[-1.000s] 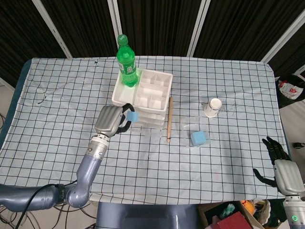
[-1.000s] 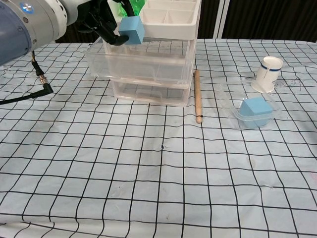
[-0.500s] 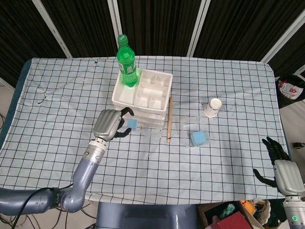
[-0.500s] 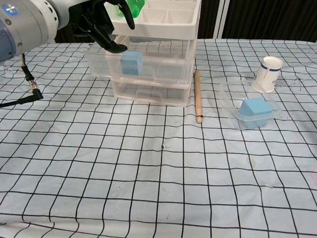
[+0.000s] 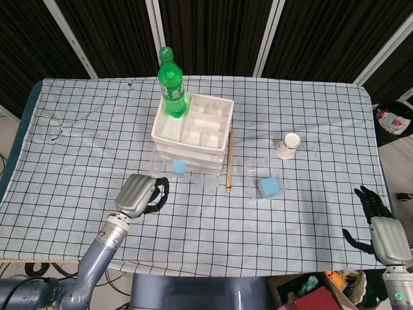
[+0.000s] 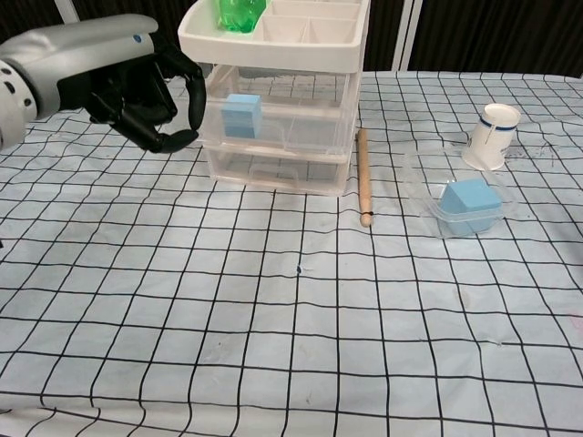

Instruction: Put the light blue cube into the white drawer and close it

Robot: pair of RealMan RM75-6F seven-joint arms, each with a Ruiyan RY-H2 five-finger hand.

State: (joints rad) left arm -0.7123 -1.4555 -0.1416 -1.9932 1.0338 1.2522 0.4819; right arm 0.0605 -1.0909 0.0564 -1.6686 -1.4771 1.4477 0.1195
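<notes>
Light blue cube [image 6: 241, 116] sits upright in open clear drawer [image 6: 301, 123]; left hand [image 6: 146, 98] empty, fingertips together.

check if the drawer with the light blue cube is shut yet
Not shut. In the chest view the clear drawer holding the light blue cube sticks out in front of the unit's white top tray; the left hand is off it.

Two light blue cubes [image 5: 179, 167] [image 5: 269, 187] — one bottle [image 5: 171, 82] — one cup [image 5: 289, 145]
</notes>
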